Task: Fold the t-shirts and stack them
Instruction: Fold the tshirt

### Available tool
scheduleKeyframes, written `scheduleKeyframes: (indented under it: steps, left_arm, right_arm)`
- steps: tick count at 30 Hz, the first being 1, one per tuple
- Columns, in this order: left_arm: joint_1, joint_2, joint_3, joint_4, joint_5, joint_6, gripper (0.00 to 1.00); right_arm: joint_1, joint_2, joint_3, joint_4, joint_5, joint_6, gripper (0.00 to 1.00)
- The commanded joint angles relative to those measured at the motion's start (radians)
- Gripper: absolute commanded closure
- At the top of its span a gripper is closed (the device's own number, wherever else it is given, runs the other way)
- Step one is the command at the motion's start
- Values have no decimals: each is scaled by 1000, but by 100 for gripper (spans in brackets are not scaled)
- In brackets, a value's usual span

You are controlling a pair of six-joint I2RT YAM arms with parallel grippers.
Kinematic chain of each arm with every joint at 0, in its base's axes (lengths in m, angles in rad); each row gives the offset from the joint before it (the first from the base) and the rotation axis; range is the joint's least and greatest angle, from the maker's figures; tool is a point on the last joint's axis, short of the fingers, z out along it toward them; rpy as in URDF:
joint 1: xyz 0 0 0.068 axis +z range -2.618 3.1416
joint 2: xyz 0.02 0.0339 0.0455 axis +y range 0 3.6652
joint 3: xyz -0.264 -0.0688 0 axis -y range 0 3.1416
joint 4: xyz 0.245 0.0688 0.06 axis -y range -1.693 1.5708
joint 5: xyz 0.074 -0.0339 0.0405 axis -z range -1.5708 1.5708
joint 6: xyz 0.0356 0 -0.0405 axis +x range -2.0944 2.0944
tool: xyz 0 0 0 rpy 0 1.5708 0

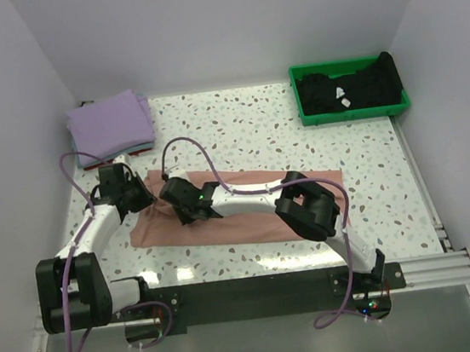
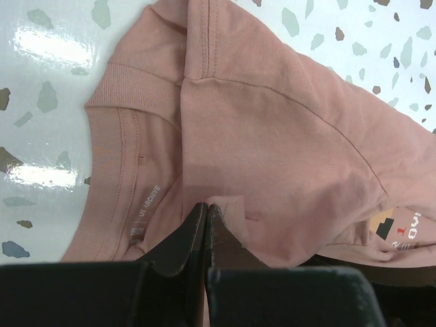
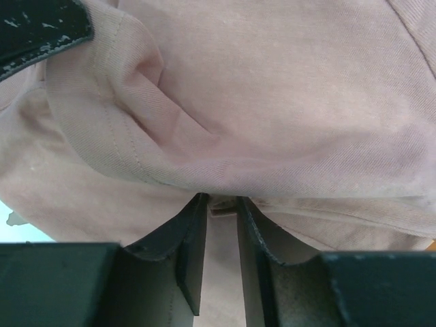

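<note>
The salmon-pink t-shirt [image 1: 233, 228] lies as a long folded band across the middle of the table. Its collar and label show in the left wrist view [image 2: 272, 136], with the brown-orange print [image 2: 398, 228] at the right edge. My left gripper [image 1: 135, 198] is at the shirt's left end, its jaws shut [image 2: 206, 206] on a thin fold of the pink cloth. My right gripper [image 1: 185, 206] is close beside it, closing [image 3: 221, 201] on a bunched layer of the same shirt [image 3: 272, 88]. The lavender t-shirt [image 1: 110, 124] lies folded at the back left. Black shirts [image 1: 353, 86] fill the tray.
A green plastic tray [image 1: 299, 99] stands at the back right. The lavender shirt rests on something red, of which only an edge shows [image 1: 139, 151]. White walls close in the table on three sides. A black gripper part [image 3: 41, 27] shows at the top left of the right wrist view.
</note>
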Motion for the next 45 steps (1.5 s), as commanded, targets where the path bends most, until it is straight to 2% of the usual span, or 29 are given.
scheduleKeyframes:
  steps: [1, 8, 10, 15, 21, 27, 32, 39, 45]
  left_arm:
    - [8, -26, -8, 29, 13, 20, 100]
    - [8, -40, -13, 22, 16, 17, 100]
    - [8, -46, -14, 19, 13, 13, 100]
    - [8, -74, -9, -47, -6, -42, 100]
    - [8, -190, -34, -133, -87, -139, 100]
    - [7, -289, -40, -224, -116, -153, 100]
    - [-35, -313, -13, -306, -119, -188, 100]
    - [-237, -323, -23, -391, -217, -286, 100]
    - [-277, -341, -45, -426, -263, -355, 100]
  right_arm:
    - [-2, 1, 2, -19, 44, 9, 73]
    - [-17, -14, -17, -8, 29, -1, 96]
    - [-20, -28, -26, -7, 22, -3, 100]
    - [-29, -76, -40, -43, 25, -7, 100]
    - [-31, -183, -101, -82, -19, -4, 100]
    - [-32, -278, -178, -114, -42, 3, 100]
    - [-32, -284, -181, -160, -76, -6, 100]
    - [-31, -301, -175, -229, -56, -24, 100]
    - [-32, -315, -206, -234, -68, -20, 100]
